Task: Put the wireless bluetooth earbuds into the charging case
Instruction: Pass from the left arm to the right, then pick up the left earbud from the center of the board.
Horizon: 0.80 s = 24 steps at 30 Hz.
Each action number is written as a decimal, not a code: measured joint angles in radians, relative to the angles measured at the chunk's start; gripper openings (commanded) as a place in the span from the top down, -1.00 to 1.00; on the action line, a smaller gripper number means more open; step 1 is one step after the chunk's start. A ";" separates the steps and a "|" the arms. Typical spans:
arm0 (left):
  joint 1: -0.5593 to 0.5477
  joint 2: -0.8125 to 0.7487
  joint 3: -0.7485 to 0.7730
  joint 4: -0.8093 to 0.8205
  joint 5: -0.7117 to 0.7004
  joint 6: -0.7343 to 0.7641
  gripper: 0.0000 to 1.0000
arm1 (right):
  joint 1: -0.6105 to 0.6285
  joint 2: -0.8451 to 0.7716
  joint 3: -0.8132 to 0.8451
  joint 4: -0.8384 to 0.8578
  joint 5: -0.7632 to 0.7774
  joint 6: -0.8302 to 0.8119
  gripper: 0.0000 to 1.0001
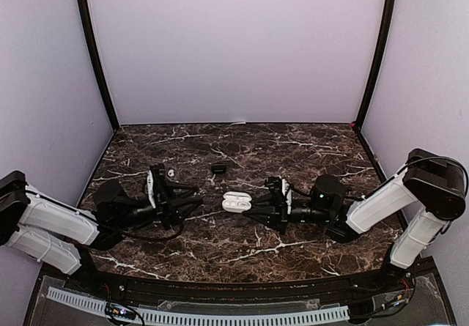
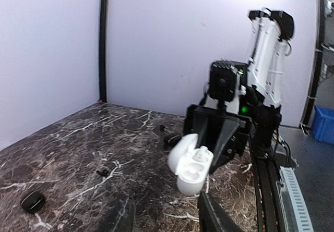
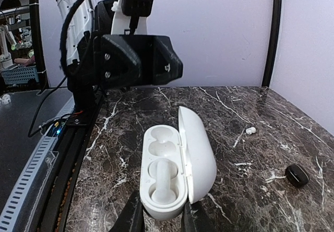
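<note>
While my right pincer is pressed onto the lower end of the white case, one finger on each side, I hold that case near the middle of the surface. From my left wrist it looks tilted and raised off the marble. Its lid stands open along one long side. One white bud sits in the slot nearer my right fingers, and the other slot is bare. My left pincer faces the white case from the left-edge side, a little apart from it, with its fingers spread and nothing between them. A second white bud lies loose on the surface, toward the left edge and nearer the far edge than my left pincer. A black case lies shut between the white case and the far edge. From my left wrist I also see a small black piece on the surface between the two cases, too small for me to say what it is.
</note>
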<state>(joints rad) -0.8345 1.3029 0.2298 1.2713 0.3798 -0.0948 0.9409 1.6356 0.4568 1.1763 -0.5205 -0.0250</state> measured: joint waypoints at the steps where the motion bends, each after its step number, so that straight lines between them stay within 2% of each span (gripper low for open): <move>1: 0.010 -0.046 0.000 -0.049 -0.029 -0.007 -0.23 | -0.004 -0.005 -0.007 -0.003 0.006 -0.005 0.67; 5: 0.070 -0.243 0.015 -0.314 -0.188 -0.085 -0.53 | -0.021 -0.038 -0.031 -0.019 0.032 -0.024 0.67; 9: 0.206 -0.318 0.119 -0.643 -0.288 -0.205 -0.56 | -0.027 -0.053 -0.034 -0.018 0.051 -0.031 0.68; 12: 0.305 -0.266 0.241 -0.874 -0.347 -0.263 -0.56 | -0.027 -0.054 -0.034 -0.018 0.051 -0.036 0.68; 16: 0.361 -0.159 0.369 -1.075 -0.396 -0.283 -0.56 | -0.027 -0.054 -0.035 -0.018 0.054 -0.044 0.68; 24: 0.499 0.118 0.595 -1.251 -0.369 -0.261 -0.53 | -0.028 -0.058 -0.039 -0.020 0.064 -0.050 0.68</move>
<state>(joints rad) -0.3359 1.4212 0.8249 0.0200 0.0113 -0.3553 0.9131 1.5776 0.4175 1.1564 -0.4561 -0.0746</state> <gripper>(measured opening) 0.774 0.196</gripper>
